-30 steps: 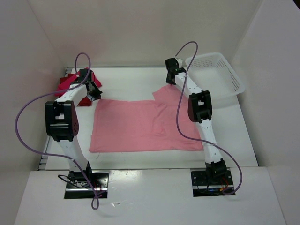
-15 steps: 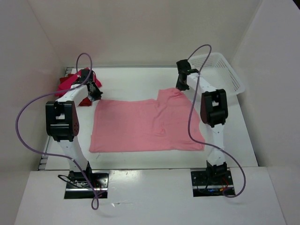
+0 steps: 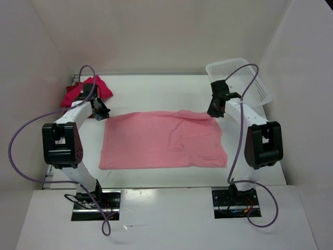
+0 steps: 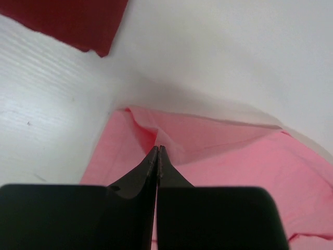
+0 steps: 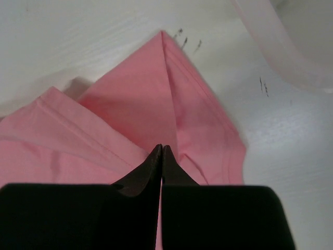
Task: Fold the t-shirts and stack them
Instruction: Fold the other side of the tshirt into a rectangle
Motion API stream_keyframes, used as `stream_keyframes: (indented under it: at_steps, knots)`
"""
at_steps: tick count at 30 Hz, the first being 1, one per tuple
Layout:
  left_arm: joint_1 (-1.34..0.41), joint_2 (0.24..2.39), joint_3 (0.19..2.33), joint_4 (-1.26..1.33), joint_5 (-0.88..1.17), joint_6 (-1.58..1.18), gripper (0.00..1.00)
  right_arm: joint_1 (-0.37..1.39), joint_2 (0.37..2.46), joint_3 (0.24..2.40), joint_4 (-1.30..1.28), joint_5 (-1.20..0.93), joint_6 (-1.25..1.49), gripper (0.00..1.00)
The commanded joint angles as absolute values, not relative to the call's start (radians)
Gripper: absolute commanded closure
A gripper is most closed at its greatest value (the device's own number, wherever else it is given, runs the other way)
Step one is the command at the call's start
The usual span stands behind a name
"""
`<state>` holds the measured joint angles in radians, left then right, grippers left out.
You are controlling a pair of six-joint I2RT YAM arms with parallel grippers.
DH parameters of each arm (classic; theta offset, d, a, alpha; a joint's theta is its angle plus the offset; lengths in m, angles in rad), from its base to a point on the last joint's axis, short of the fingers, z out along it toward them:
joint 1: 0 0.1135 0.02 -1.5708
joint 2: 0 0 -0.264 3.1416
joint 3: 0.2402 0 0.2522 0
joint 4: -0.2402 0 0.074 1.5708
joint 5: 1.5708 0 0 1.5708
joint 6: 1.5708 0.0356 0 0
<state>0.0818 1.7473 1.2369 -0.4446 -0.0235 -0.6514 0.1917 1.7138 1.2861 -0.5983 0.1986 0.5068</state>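
Observation:
A pale pink t-shirt (image 3: pixel 164 140) lies spread flat across the middle of the table. My left gripper (image 3: pixel 102 112) is at its far left corner, shut on the cloth. In the left wrist view the pink fabric (image 4: pixel 208 135) rises into a small ridge at the shut tips (image 4: pixel 157 148). My right gripper (image 3: pixel 214 110) is at the far right corner, shut on the cloth too (image 5: pixel 162 147), with the hemmed pink edge (image 5: pixel 208 120) fanning out beyond it. The shirt's far edge runs between the two grippers. A crumpled dark red and magenta heap of shirts (image 3: pixel 101 87) sits at the far left.
A white lattice basket (image 3: pixel 229 65) stands at the far right corner, close behind my right gripper; its rim (image 5: pixel 276 47) shows in the right wrist view. Dark red cloth (image 4: pixel 73 21) lies just beyond my left gripper. White walls close in the table on three sides.
My right gripper has shut on the shirt's far right part and moved right and nearer, pulling that folded-up part out flat. The left arm shifted slightly left, still shut.

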Motion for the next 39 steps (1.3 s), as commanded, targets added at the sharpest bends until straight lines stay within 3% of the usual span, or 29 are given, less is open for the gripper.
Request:
stream_keyframes:
  at_steps: [1,13,31,35,39]
  knots:
    - [0.089,1.649,1.221,-0.478,0.02,-0.64,1.0,0.184,1.573,1.223,-0.629,0.184,0.535,1.0]
    - [0.227,1.51,1.06,-0.521,0.218,-0.66,1.0,0.156,1.278,1.025,-0.787,0.129,0.62,1.0]
    - [0.43,1.414,0.821,-0.561,0.471,-0.618,1.0,0.166,1.236,1.031,-1.069,0.109,0.661,1.0]
    - [0.44,1.361,0.836,-0.607,0.446,-0.618,0.79,0.166,1.201,1.022,-1.078,0.129,0.661,0.89]
    - [0.439,1.273,0.913,-0.652,0.388,-0.627,0.76,0.166,1.192,1.066,-1.078,0.163,0.67,0.83]
